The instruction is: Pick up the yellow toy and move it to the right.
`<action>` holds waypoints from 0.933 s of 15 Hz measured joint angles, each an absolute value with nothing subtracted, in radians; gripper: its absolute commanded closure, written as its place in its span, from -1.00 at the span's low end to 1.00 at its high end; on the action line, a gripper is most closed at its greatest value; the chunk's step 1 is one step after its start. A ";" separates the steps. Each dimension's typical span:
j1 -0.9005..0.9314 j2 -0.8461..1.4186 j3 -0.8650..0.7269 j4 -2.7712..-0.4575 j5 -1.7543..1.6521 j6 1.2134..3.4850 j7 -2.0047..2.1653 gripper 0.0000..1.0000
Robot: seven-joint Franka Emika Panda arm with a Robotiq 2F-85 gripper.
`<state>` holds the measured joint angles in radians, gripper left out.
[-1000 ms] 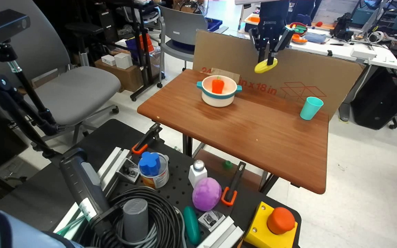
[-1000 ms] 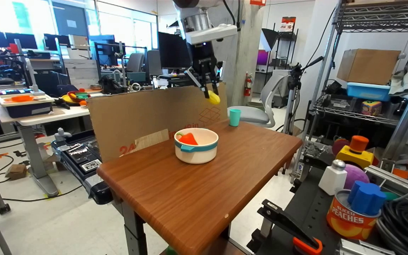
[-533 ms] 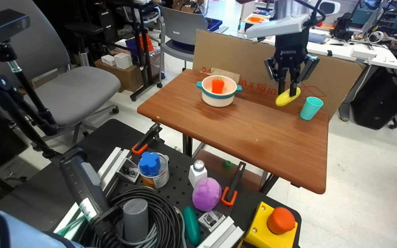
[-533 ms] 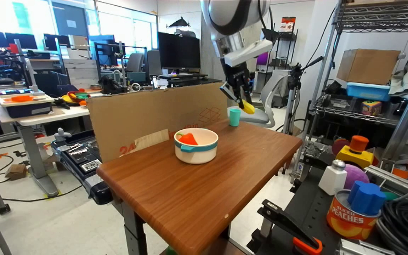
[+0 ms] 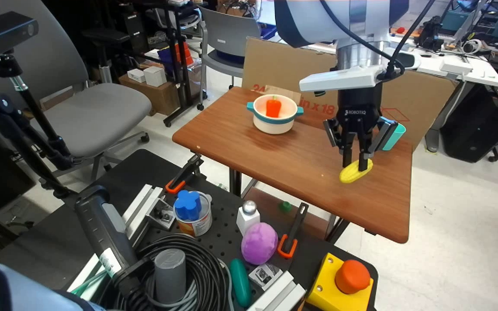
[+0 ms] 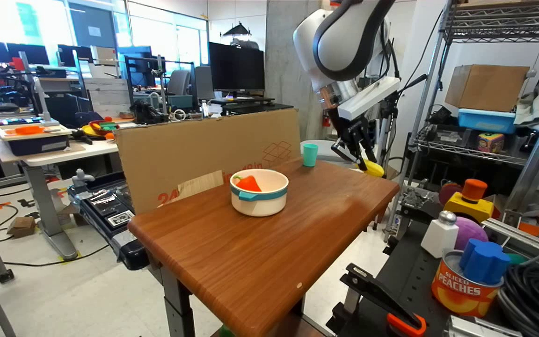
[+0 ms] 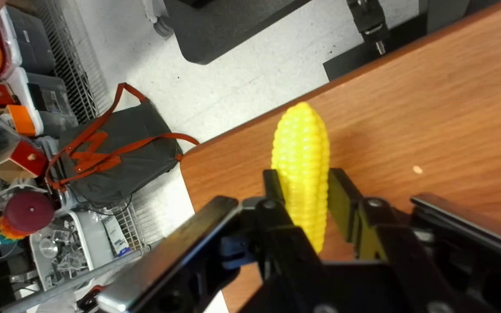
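Observation:
The yellow toy is a bumpy, corn-like oblong with rounded ends. It shows in both exterior views (image 5: 351, 174) (image 6: 375, 169) and in the wrist view (image 7: 301, 139). My gripper (image 5: 355, 165) is shut on it, with a black finger on each side. The gripper also shows in an exterior view (image 6: 367, 163) and in the wrist view (image 7: 305, 184). The toy is held over the brown table (image 5: 301, 164), near the end with the teal cup. I cannot tell exactly how high it is. Its lower end is partly hidden by a finger in the wrist view.
The teal cup (image 5: 395, 137) stands behind the gripper, partly hidden; it is fully seen in an exterior view (image 6: 310, 155). A white pot (image 6: 258, 206) with an orange pepper (image 6: 249, 183) stands on the table. A cardboard sheet (image 6: 204, 150) stands along the table's back edge.
My arm has come down and forward, first moving toward the cup's end of the table. The yellow toy stays in the gripper throughout and is now lower. Pot and cup have not moved.

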<state>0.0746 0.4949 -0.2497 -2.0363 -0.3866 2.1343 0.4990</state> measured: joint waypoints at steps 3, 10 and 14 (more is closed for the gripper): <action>0.068 0.498 -0.251 -2.047 -0.398 2.134 0.499 0.84; 0.064 0.514 -0.247 -2.035 -0.418 2.141 0.426 0.84; 0.052 0.561 -0.251 -1.994 -0.469 2.188 0.422 0.84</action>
<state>0.0525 0.5607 -0.2508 -1.9939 -0.4693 2.1881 0.4216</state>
